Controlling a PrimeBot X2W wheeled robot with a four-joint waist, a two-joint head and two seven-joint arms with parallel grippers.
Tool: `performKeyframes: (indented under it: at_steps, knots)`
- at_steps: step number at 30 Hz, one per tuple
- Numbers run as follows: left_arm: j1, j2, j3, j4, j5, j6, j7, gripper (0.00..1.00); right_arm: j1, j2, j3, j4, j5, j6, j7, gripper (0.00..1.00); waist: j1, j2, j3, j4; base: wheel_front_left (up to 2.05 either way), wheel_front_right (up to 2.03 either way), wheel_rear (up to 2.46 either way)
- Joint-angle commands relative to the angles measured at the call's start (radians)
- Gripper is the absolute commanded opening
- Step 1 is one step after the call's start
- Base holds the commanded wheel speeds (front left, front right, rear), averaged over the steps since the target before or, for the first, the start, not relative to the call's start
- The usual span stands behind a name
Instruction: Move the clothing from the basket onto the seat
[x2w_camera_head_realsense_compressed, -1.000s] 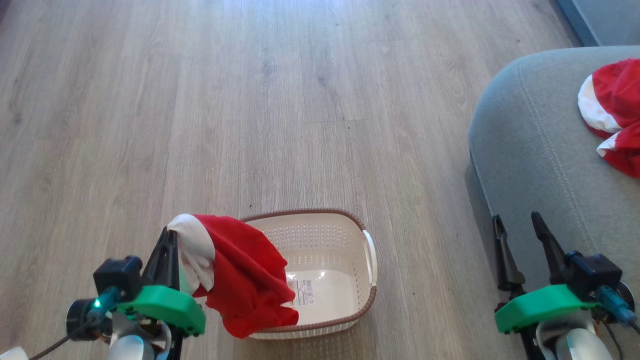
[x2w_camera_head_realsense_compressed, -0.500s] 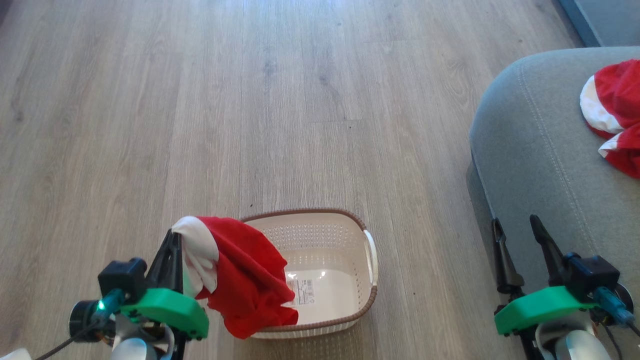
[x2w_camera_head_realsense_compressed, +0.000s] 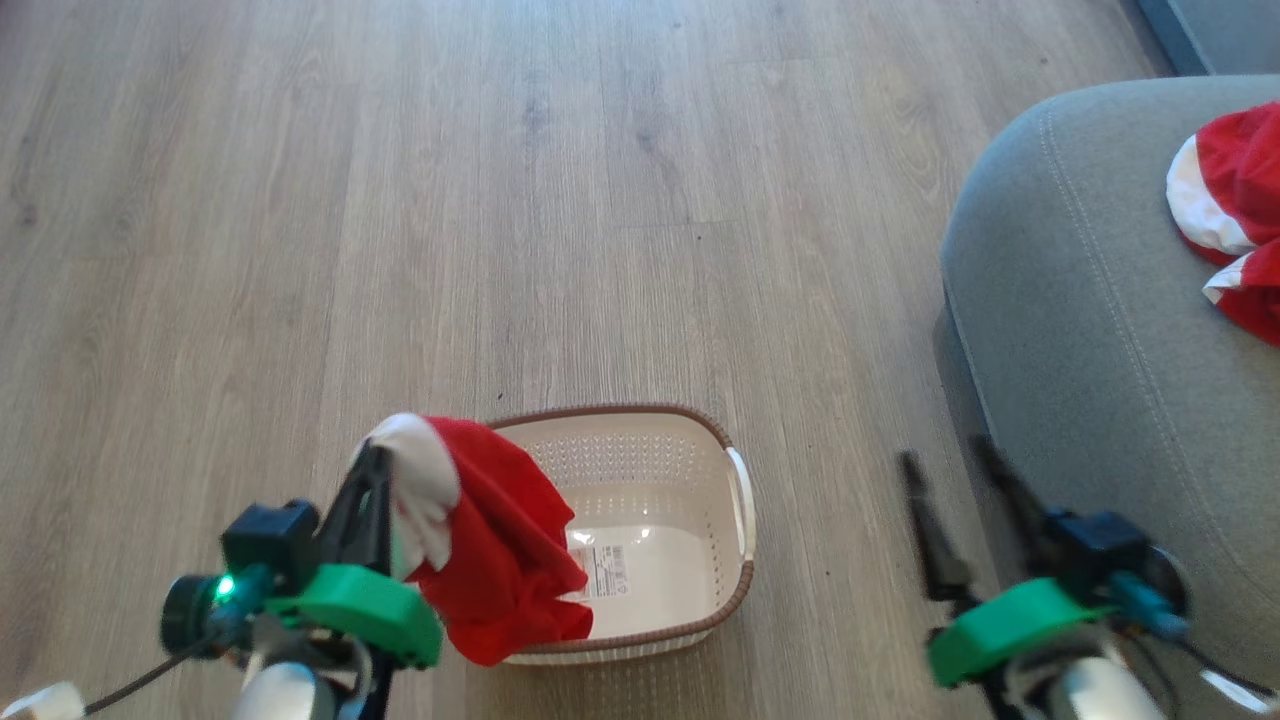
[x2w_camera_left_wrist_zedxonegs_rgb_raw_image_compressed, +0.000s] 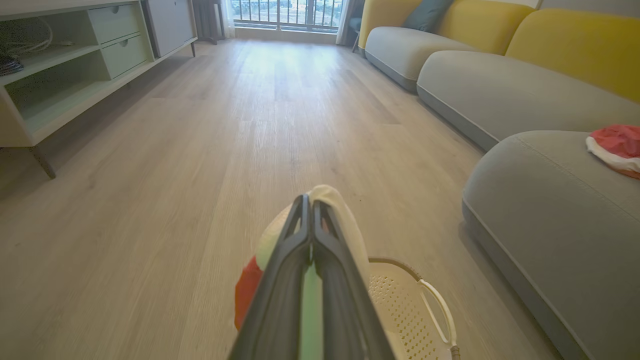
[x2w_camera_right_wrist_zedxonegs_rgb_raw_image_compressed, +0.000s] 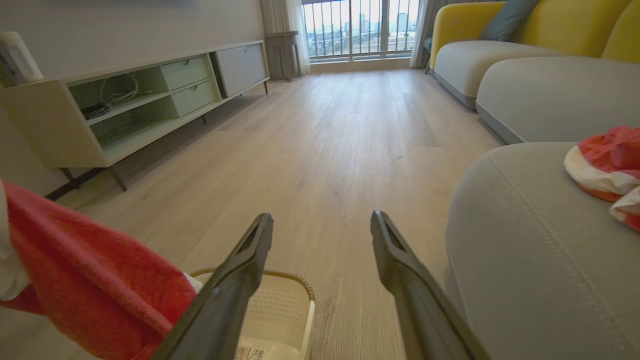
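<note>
The left claw has slid a little toward the middle since a second ago. It is still pinched tight on a red garment with white lining, which hangs from its fingertips in front of the left end of the basket. The right claw has moved more, swinging in from beside the seat toward the basket. Its two fingers stand wide apart with nothing between them. The whole head view has also tipped slightly, so the small shift of the basket and seat in it is the camera's, not theirs. The basket sits on the wooden floor just as before, and a second red garment with white trim lies where it did on the seat.

From the head, the right claw is smeared with motion and its fingertips are hard to place. The hanging cloth covers the basket's left wall and near-left corner, so I cannot tell whether its hem touches the rim. The basket's bottom shows a sticker, its print too small to read. The garment on the seat is cut off at the right edge, and no lettering can be made out on either piece. From the left wrist, the closed fingers cover most of the cloth they hold.
</note>
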Motion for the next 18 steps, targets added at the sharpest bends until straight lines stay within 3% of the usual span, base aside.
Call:
performKeyframes:
  at_steps: [1,5,18]
  knots:
    - [-0.073,0.005,0.01,-0.056,0.009,-0.01,0.003,0.0,-0.073,-0.026,0.083,-0.021,0.014,0.007,-0.007,1.0,0.0,0.0,0.0,0.002,0.0,0.0,0.0]
    - [-0.108,-0.01,-0.043,-0.093,0.021,-0.026,0.023,0.0,-0.143,-0.045,0.247,0.017,0.048,0.007,-0.007,1.0,0.0,0.0,-0.002,0.01,0.0,0.0,0.0]
    - [-0.216,-0.051,-0.22,-0.134,0.034,-0.063,0.072,0.0,-0.33,-0.057,0.554,0.108,0.169,0.007,-0.007,1.0,0.0,0.0,-0.008,0.053,0.0,0.0,0.0]
